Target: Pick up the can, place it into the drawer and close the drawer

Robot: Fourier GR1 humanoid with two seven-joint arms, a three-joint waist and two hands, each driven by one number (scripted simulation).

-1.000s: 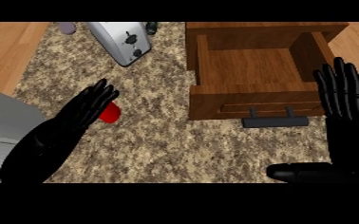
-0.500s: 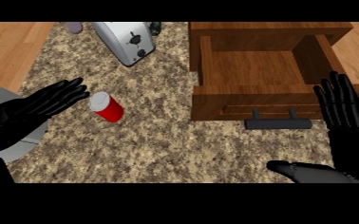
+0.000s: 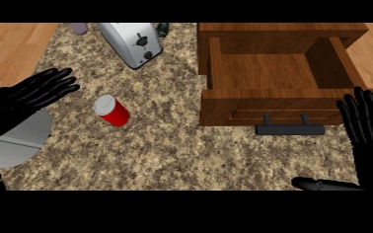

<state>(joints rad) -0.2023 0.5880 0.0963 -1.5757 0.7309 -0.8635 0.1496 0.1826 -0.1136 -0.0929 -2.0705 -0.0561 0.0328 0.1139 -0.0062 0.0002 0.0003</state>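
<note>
While the can [image 3: 111, 111] lies apart, left hand [image 3: 38, 91] spreads wide; empty.

My fingers [image 3: 44, 86] are black. Right of them lies a red can [image 3: 113, 111] with a silver top, on a brown-speckled counter [image 3: 167, 153]. The drawer [image 3: 277, 74] is brown wood, its handle [image 3: 289, 129] black.

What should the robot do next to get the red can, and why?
Probably bring the left hand back toward the red can and curl its fingers round it. The can lies on the counter with no hand on it, the left hand is open beside it, and the drawer already stands open.
</note>
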